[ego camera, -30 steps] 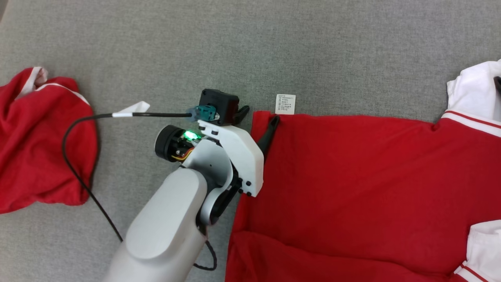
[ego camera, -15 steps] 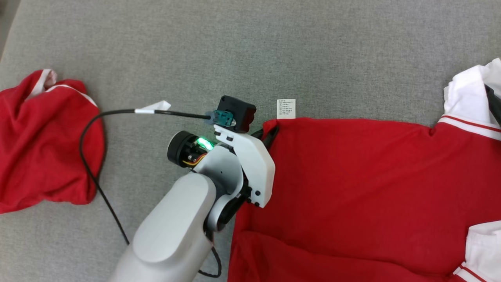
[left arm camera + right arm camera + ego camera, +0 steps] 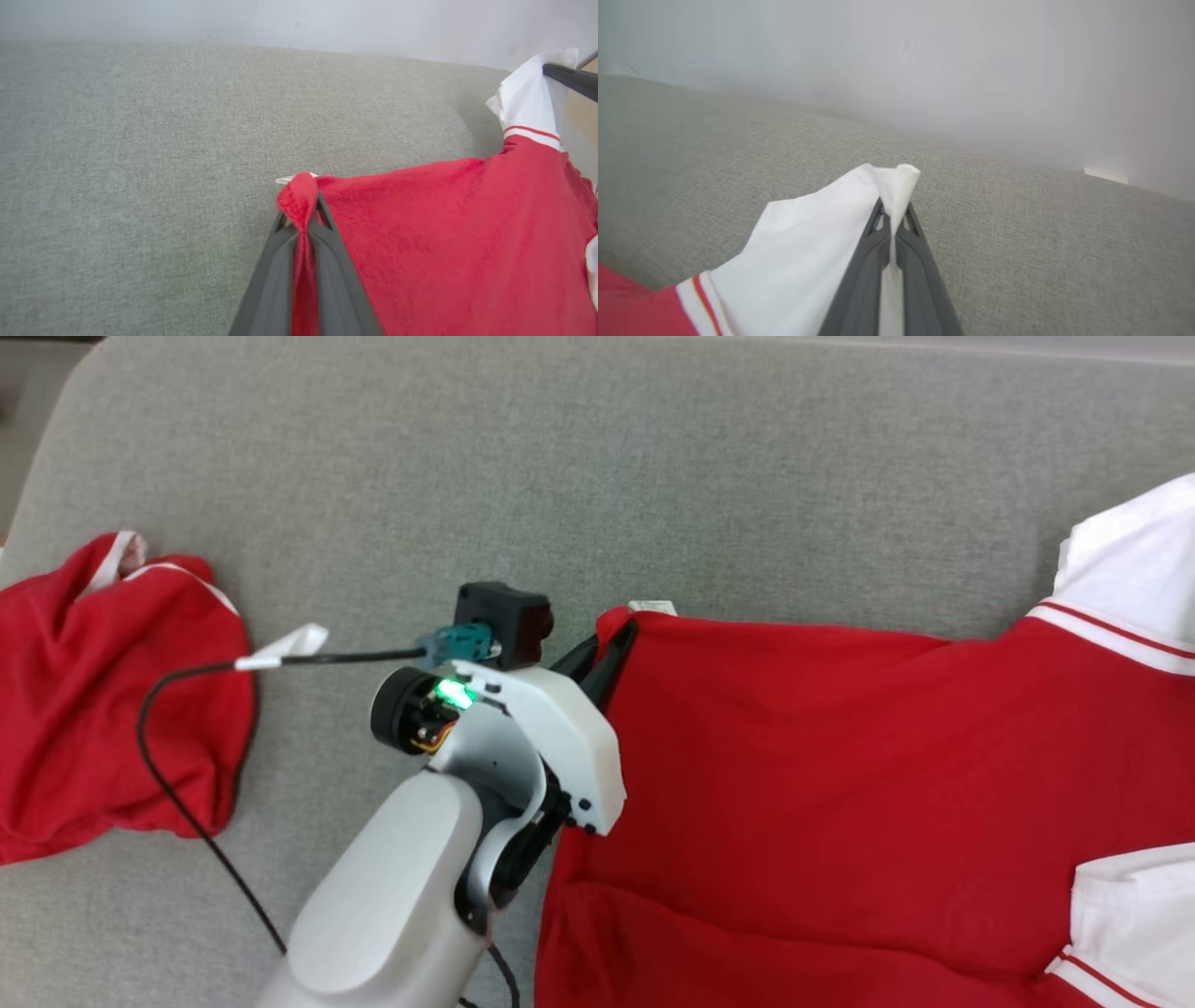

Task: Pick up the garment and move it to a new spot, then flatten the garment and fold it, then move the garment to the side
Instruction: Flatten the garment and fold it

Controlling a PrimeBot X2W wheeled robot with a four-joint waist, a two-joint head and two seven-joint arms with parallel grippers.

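Note:
A red garment [image 3: 840,784] with white, red-striped sleeves lies spread over the right half of the grey surface. My left gripper [image 3: 611,649] is shut on its far left hem corner, and red cloth [image 3: 303,205] is pinched between the dark fingers [image 3: 275,280] and lifted a little. A small white care label [image 3: 652,608] peeks out behind that corner. My right gripper [image 3: 893,219] is shut on the edge of a white sleeve [image 3: 808,252], and the left wrist view catches it at the sleeve's tip [image 3: 567,79].
A second red garment [image 3: 103,700] lies crumpled at the far left. A black cable [image 3: 187,709] with a white tag runs from my left wrist toward it. The grey fabric surface [image 3: 560,476] extends behind, with a pale wall beyond.
The hem corner has risen off the surface in my left gripper, and the care label is now mostly tucked behind it. The head camera has tilted, shifting the whole scene.

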